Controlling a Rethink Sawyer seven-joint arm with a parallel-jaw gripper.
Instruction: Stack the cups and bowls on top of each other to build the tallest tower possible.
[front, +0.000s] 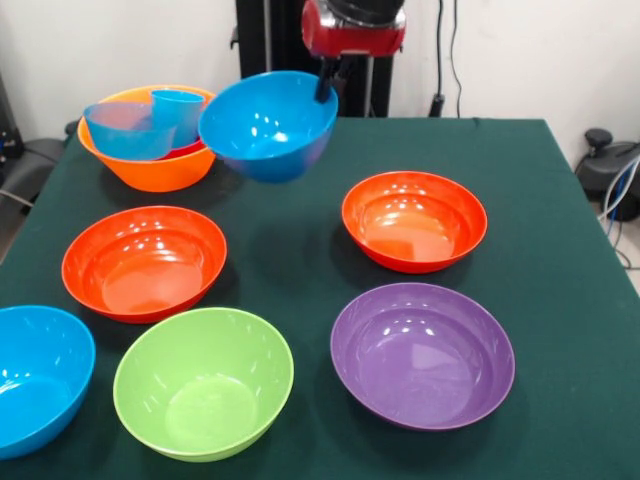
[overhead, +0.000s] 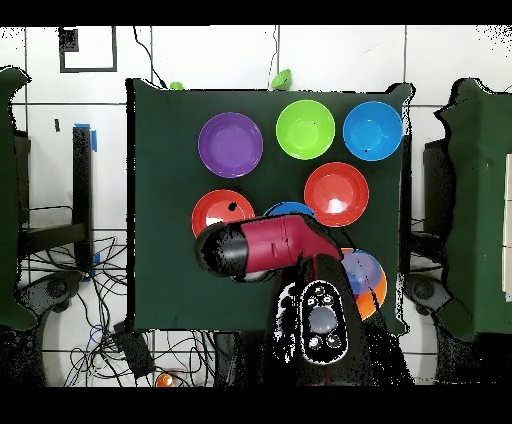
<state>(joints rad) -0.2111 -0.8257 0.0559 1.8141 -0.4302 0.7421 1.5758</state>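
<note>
Bowls, 7 in all, occupy the green table (front: 560, 200). We see 1 blue bowl (front: 268, 125) lifted clear of the cloth and tilted, its far rim pinched by the gripper (front: 326, 84) of the red arm (overhead: 265, 245). At its 9 o'clock in the front view sits an orange bowl (front: 150, 170) containing a pale-blue tumbler (front: 180, 112), a wider pale-blue cup (front: 128, 130) and a red piece (front: 185, 150). At 7 o'clock lies a red-orange bowl (front: 143, 262), at 4 o'clock a second red-orange bowl (front: 414, 220). Nearest the camera we find a second blue bowl (front: 35, 378), a lime bowl (front: 203, 382) and a purple bowl (front: 422, 354), all upright and apart.
</note>
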